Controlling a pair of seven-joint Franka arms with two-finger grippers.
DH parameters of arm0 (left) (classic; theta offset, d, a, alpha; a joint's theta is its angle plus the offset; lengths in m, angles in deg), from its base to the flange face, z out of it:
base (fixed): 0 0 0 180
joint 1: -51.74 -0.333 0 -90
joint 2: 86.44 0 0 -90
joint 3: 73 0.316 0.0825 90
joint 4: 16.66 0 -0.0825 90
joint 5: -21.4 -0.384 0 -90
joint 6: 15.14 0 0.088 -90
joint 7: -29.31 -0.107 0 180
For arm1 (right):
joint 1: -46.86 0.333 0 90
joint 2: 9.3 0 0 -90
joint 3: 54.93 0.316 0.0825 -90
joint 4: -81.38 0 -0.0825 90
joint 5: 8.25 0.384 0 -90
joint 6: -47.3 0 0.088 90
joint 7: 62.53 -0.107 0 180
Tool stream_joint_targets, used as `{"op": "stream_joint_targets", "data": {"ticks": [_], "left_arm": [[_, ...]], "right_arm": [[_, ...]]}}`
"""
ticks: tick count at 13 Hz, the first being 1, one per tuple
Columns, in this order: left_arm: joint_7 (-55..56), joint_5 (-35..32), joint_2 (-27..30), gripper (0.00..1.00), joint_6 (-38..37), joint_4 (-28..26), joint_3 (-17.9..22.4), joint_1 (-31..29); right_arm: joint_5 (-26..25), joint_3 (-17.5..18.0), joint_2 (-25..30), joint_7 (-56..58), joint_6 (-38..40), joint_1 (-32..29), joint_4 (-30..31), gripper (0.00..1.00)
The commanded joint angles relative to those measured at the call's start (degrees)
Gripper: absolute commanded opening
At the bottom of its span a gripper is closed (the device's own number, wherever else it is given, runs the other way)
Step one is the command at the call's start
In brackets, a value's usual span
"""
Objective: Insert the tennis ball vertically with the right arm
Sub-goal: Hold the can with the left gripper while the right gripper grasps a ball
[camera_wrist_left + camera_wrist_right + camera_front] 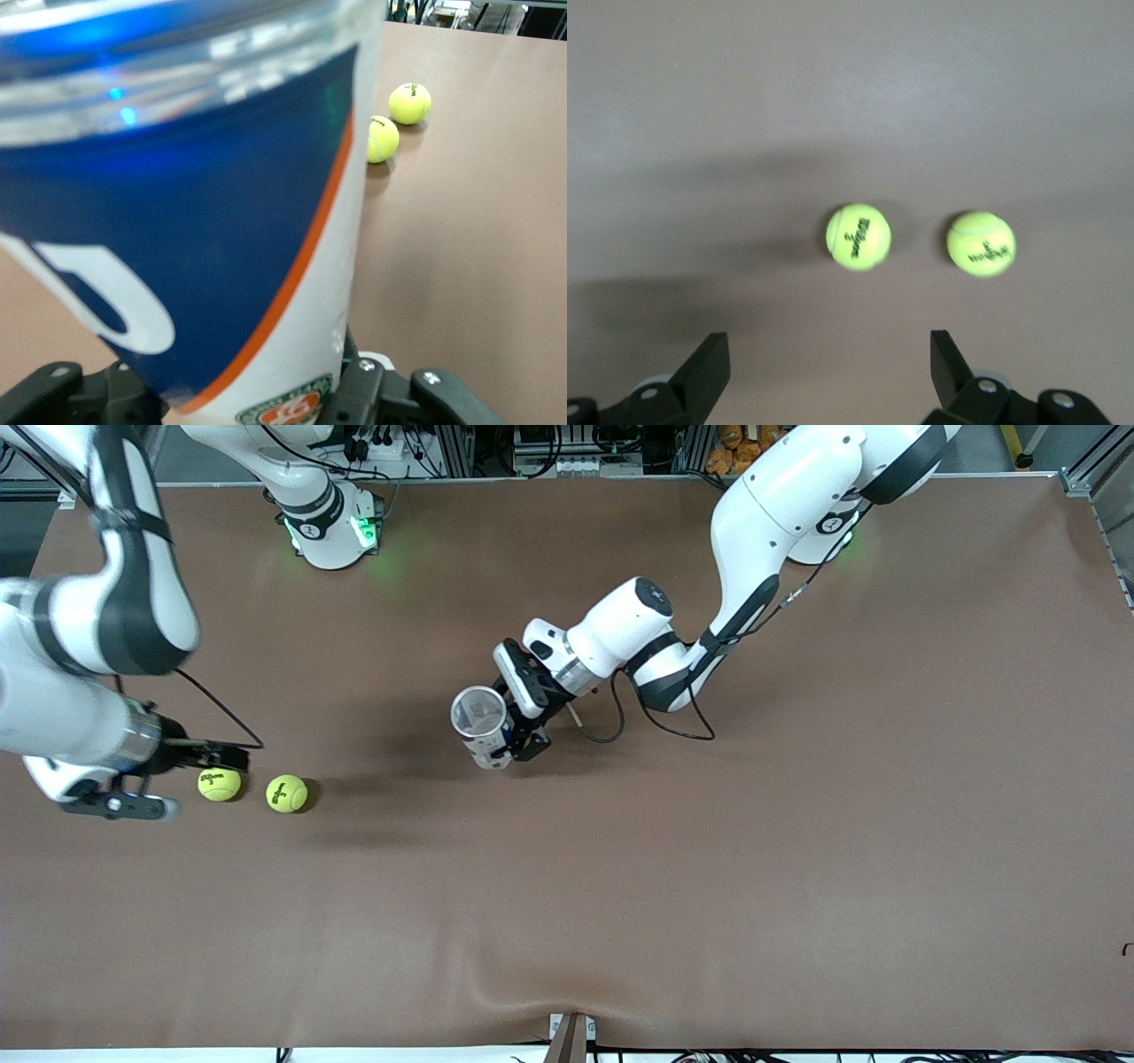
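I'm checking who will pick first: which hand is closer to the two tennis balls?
The right hand: open, right beside the tennis balls at the right arm's end of the table. The left hand is mid-table, shut on the ball can.

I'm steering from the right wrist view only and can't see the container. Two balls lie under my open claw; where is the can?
Observer: The left claw is shut on the can, holding it upright near the table's middle, mouth open to the top.
Operator: Is anything in it yet?
Observer: It looks empty from the front view; both tennis balls are on the table.
Operator: Which ball is nearer my arm?
Observer: The right claw hangs beside one tennis ball; the other tennis ball lies toward the can.
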Motion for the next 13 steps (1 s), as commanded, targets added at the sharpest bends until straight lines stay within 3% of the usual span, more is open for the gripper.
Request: {"op": "stream_joint_targets", "data": {"ticks": [1,4,7,13], "left_arm": [[0.01,0.2,-0.04,0.64,4.55,-3.88,1.55,-1.09],[-0.08,0.11,-2.06,0.64,5.7,-4.23,3.22,-1.0],[-0.25,0.11,-5.23,0.66,7.37,-4.41,3.4,-1.0],[-0.34,-1.11,-4.97,0.67,7.54,-5.2,3.67,-0.74]], "right_arm": [[-0.25,-0.22,-1.01,-0.25,-8.76,0.49,7.04,1.0],[-3.67,-0.22,-5.84,-0.25,-12.72,-0.21,7.05,1.0],[-4.03,-0.22,-8.41,0.19,-14.32,-0.57,7.05,1.0],[-5.79,-0.14,-12.36,-0.25,-17.56,-1.45,7.49,1.0]]}}
